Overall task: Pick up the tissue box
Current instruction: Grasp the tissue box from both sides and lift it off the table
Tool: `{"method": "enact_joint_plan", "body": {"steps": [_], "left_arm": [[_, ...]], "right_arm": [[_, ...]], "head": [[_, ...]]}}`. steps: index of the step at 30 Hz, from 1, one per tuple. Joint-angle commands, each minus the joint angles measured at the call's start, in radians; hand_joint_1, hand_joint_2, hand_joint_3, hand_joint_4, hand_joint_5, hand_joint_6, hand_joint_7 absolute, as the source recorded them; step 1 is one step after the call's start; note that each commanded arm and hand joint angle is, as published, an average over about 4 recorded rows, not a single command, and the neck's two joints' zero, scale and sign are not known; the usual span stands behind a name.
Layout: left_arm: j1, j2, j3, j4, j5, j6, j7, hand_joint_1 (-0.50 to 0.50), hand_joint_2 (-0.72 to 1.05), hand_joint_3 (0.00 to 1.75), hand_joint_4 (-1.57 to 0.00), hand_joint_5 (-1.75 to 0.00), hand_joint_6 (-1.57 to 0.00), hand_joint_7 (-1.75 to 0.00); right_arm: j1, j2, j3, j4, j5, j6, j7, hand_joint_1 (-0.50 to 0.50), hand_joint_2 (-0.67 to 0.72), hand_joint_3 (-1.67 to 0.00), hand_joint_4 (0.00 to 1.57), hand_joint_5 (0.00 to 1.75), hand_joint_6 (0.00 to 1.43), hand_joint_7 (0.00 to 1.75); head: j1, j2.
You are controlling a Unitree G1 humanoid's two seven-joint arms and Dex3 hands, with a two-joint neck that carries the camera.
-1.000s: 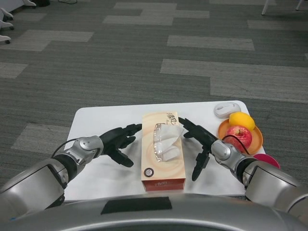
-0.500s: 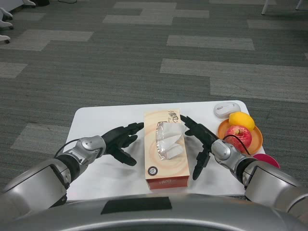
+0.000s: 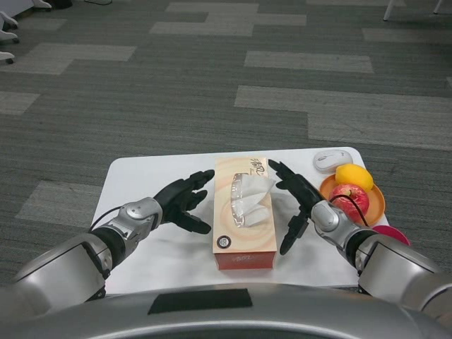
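Tissue box (image 3: 244,213) lay lengthwise at middle of white table (image 3: 134,183), white tissue poking from top slot. Left hand (image 3: 182,200) hovered just left of box, fingers (image 3: 196,179) spread wide, holding nothing, tips near box's far left edge; contact impossible to tell. Right hand (image 3: 296,198) flanked box's right side, fingers splayed wide, empty, apart from box. Orange plate (image 3: 378,203) right of box carried red apple (image 3: 352,198) and lemon (image 3: 354,176). White mouse (image 3: 332,160) sat beyond plate, right of box.
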Motion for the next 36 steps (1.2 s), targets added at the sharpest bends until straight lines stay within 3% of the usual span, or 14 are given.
{"method": "enact_joint_plan", "body": {"steps": [1,5,19,23,27,32,36], "left_arm": [[-0.007,0.004,-0.006,0.002,-0.016,-0.008,0.017,0.50,0.96,0.09,-0.03,0.00,0.00,0.00],[-0.007,0.004,-0.007,0.002,-0.018,-0.008,0.020,0.50,0.96,0.09,0.00,0.00,0.00,0.00],[-0.007,0.003,-0.016,0.004,-0.018,0.027,0.038,0.50,1.05,0.09,0.00,0.00,0.00,0.00],[-0.014,0.003,-0.061,0.003,-0.030,0.053,0.041,0.50,1.05,0.09,0.00,0.00,0.00,0.00],[-0.017,0.003,-0.095,0.000,-0.063,0.071,0.033,0.50,1.05,0.09,0.00,0.00,0.00,0.00],[-0.020,0.002,-0.116,-0.002,-0.068,0.071,0.032,0.50,1.05,0.09,0.00,0.00,0.00,0.00],[-0.027,0.002,-0.146,-0.004,-0.081,0.085,0.033,0.50,0.96,0.09,-0.02,0.00,0.00,0.00]], "right_arm": [[-0.024,0.008,-0.007,-0.008,0.009,-0.007,-0.029,-0.46,0.34,-0.08,0.00,0.68,0.00,0.07],[-0.024,0.009,-0.007,-0.009,0.009,-0.006,-0.038,-0.46,0.41,-0.08,0.00,0.65,0.00,0.07],[-0.027,0.011,-0.005,-0.009,0.016,0.000,-0.049,-0.46,0.44,-0.08,0.00,0.61,0.00,0.07],[-0.031,0.011,0.008,-0.010,0.016,0.003,-0.049,-0.46,0.46,-0.08,0.00,0.65,0.00,0.09],[-0.036,0.011,0.025,-0.010,0.016,0.003,-0.049,-0.46,0.46,-0.08,0.00,0.58,0.00,0.07],[-0.040,0.010,0.039,-0.013,0.016,0.003,-0.050,-0.46,0.47,-0.08,0.00,0.65,0.00,0.07],[-0.046,0.010,0.054,-0.015,0.018,0.005,-0.055,-0.46,0.47,-0.08,0.00,0.63,0.00,0.12]], "head": [[-0.001,0.001],[0.000,0.002],[0.000,0.003],[-0.002,0.004],[-0.003,0.004],[0.000,0.002],[0.001,0.002]]}}
